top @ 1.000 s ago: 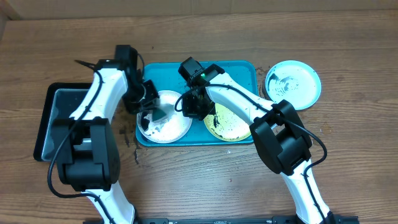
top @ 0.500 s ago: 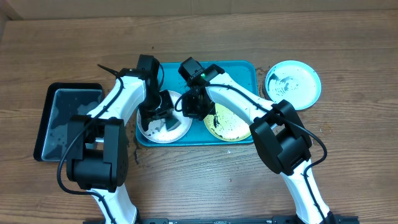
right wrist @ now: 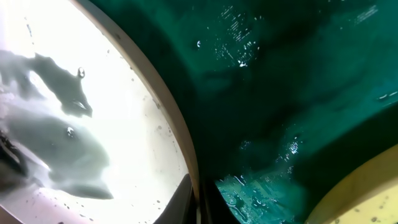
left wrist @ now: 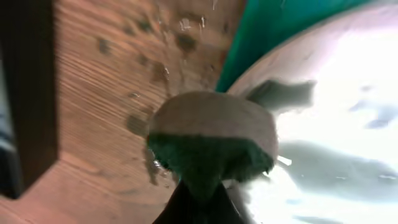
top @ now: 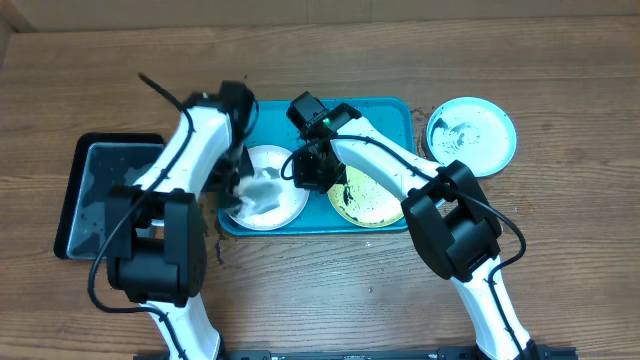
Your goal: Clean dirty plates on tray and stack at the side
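Observation:
The white plate lies at the left of the turquoise tray, wet and mostly white. My left gripper is shut on a green sponge, which is at the plate's left rim, over the tray edge. My right gripper is shut on the white plate's right rim. The yellow-green-rimmed plate lies in the tray beside it, with dark smears. The teal-rimmed plate lies on the table to the right of the tray.
A black rectangular tray holding water stands left of the turquoise tray. Dark specks and wet spots lie on the wooden table between the two trays. The tray floor is wet.
My left gripper swept the sponge right across the white plate, then back to its left rim. The right gripper has kept hold of the plate's rim without moving.

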Action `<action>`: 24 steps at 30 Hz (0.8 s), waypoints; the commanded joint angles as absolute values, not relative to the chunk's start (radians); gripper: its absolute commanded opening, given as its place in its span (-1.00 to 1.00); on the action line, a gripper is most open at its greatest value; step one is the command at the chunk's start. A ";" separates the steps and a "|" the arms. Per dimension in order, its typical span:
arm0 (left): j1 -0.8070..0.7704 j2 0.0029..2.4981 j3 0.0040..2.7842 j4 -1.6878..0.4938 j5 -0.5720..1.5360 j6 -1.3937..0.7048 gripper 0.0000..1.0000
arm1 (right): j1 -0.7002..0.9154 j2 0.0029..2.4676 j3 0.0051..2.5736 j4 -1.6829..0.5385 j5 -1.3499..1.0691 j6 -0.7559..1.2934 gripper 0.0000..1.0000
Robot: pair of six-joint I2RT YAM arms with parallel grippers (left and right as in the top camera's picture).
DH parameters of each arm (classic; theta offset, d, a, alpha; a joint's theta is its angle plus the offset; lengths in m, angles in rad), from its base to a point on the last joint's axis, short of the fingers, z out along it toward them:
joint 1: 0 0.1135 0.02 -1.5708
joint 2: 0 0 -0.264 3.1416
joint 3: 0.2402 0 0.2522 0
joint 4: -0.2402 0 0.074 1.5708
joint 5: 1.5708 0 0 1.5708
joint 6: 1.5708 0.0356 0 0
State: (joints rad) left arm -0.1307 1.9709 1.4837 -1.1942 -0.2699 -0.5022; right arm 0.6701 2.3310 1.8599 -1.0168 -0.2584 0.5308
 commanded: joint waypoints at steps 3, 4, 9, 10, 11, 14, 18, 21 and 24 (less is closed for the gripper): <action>-0.079 1.945 1.744 -1.300 -0.168 -0.516 -0.92 | 0.675 2.317 1.934 -1.024 -0.233 0.457 -0.93; -0.059 1.933 1.779 -1.315 -0.134 -0.516 -0.92 | 0.675 2.312 1.947 -1.023 -0.233 0.435 -0.93; 0.090 1.866 1.837 -1.332 -0.016 -0.517 -0.91 | 0.691 2.303 2.020 -1.071 -0.118 0.357 -0.93; 0.122 1.859 1.837 -1.336 -0.010 -0.517 -0.91 | 0.697 2.301 2.040 -1.094 -0.072 0.347 -0.93; 0.161 1.854 1.837 -1.345 -0.006 -0.517 -0.92 | 0.703 2.299 2.060 -1.118 -0.020 0.337 -0.93; 0.266 1.853 1.836 -1.384 -0.009 -0.517 -0.92 | 0.726 2.294 2.129 -1.185 0.184 0.335 -0.93; 0.401 1.855 1.835 -1.413 0.008 -0.524 -0.92 | 0.771 2.291 2.229 -1.256 0.457 0.288 -0.93; 0.503 1.855 1.835 -1.414 0.051 -0.524 -0.91 | 0.835 2.291 2.327 -1.314 0.731 0.222 -0.93; 0.569 1.855 1.834 -1.419 0.096 -0.524 -0.92 | 0.893 2.290 2.381 -1.349 0.923 0.159 -0.93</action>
